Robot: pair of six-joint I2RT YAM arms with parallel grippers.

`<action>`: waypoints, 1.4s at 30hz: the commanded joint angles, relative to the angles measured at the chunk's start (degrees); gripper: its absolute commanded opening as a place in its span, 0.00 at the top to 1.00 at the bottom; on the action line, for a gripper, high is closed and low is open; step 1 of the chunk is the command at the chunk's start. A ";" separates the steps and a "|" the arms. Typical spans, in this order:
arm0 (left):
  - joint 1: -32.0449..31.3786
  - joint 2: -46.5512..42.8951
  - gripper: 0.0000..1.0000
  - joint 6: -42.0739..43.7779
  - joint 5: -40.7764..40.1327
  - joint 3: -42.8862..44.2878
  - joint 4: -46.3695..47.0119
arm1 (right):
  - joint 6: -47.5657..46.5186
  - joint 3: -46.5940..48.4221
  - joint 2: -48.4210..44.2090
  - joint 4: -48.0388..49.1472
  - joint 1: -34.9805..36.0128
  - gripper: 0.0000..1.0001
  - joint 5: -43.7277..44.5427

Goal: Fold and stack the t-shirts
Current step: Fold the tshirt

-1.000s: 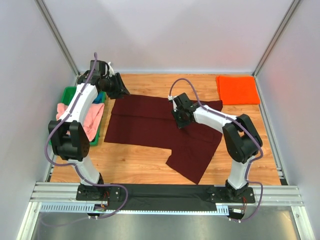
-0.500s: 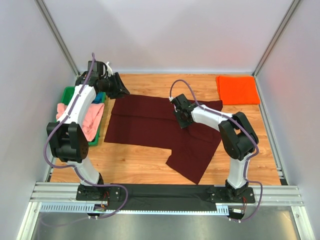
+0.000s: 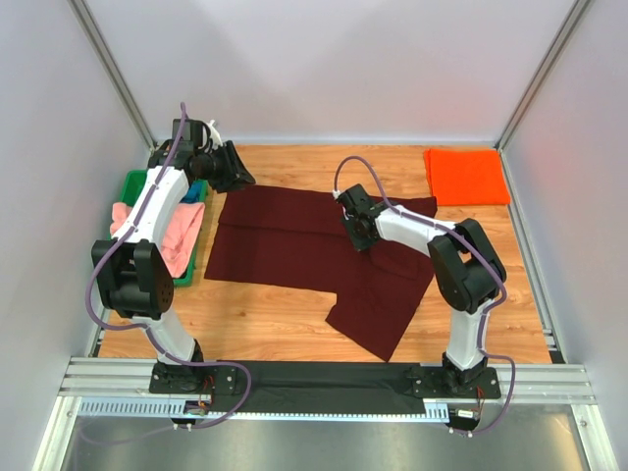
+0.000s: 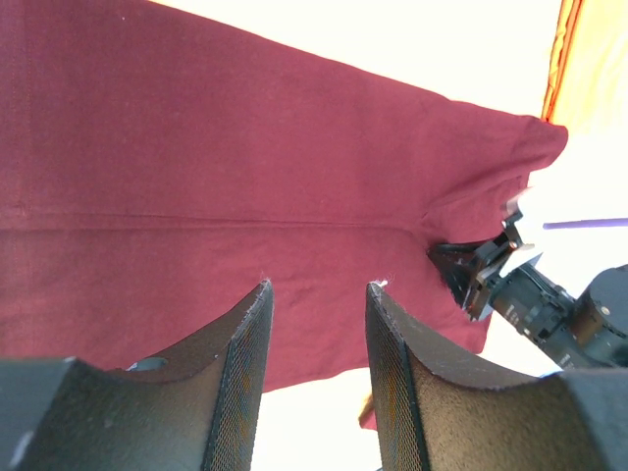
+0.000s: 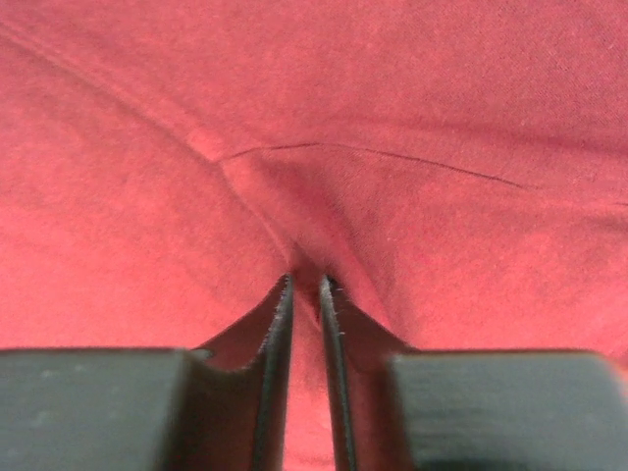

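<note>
Maroon t-shirt [image 3: 285, 240] lies spread on counter [image 3: 255, 319]. Right gripper [image 5: 305, 283] is nearly closed, pinching a raised fold near the shirt's middle. Left gripper [image 4: 319, 289] is half open, empty, above the shirt's far-left corner. Orange t-shirt [image 3: 466, 177] sits folded at far right.

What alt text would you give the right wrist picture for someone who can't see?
The right gripper, almost closed, pinches up a small ridge of the dark maroon t-shirt. Cloth fills the rest of the view, creased around the pinch.
</note>
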 commanded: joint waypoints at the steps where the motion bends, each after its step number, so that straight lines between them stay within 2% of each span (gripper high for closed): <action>1: 0.08 -2.80 0.51 -0.62 1.01 -0.10 1.93 | 0.31 2.66 1.87 0.56 -0.87 0.87 0.11; 4: 0.08 -3.24 0.51 -0.45 0.56 -0.63 2.20 | 0.31 3.89 1.78 -1.63 -0.78 0.94 -1.82; 5: 0.08 -3.16 0.51 -0.62 0.48 -0.72 2.20 | 0.57 4.24 1.52 -2.52 -0.78 1.00 -2.43; 13: -0.01 -2.10 0.51 -0.62 -0.32 -0.89 1.85 | 7.95 10.04 -1.12 -11.22 -1.05 1.00 -9.12; 21: -0.45 -1.40 0.51 -0.18 -0.40 -0.54 1.32 | 11.99 10.05 -1.30 -9.56 -3.77 1.00 -20.18; 28: -0.53 -1.40 0.50 0.17 0.38 -0.28 1.06 | 14.02 12.77 2.66 -11.32 -4.47 0.99 -20.37; 30: -0.97 -1.84 0.49 1.92 2.22 -1.33 2.37 | 15.07 13.64 2.83 -10.44 -4.56 0.96 -18.62; 32: -2.98 -3.06 0.48 2.71 1.97 -2.29 2.72 | 15.69 15.14 3.27 -11.39 -4.65 0.86 -16.51; 33: -3.87 -3.68 0.48 3.24 1.88 -2.47 2.90 | 16.13 16.36 3.19 -11.75 -4.82 0.77 -16.50; 35: -7.28 -4.12 0.47 3.59 2.41 -2.48 2.46 | 16.74 16.29 1.35 -11.76 -4.83 0.71 -16.50; 38: -12.90 -5.17 0.46 2.98 2.15 -4.74 2.37 | 18.94 13.31 -2.78 -11.31 -5.96 0.66 -16.15; 40: -15.99 -7.28 0.45 0.01 2.15 -8.26 7.45 | 21.12 9.29 -6.37 -11.31 -6.93 0.65 -14.84; 41: -19.14 -8.16 0.45 -1.49 1.97 -12.97 10.08 | 22.01 7.52 -7.61 -11.14 -8.24 0.65 -11.96; 42: -20.65 -9.73 0.44 -2.81 1.45 -15.37 16.11 | 23.41 5.67 -8.84 -11.05 -9.39 0.65 -10.63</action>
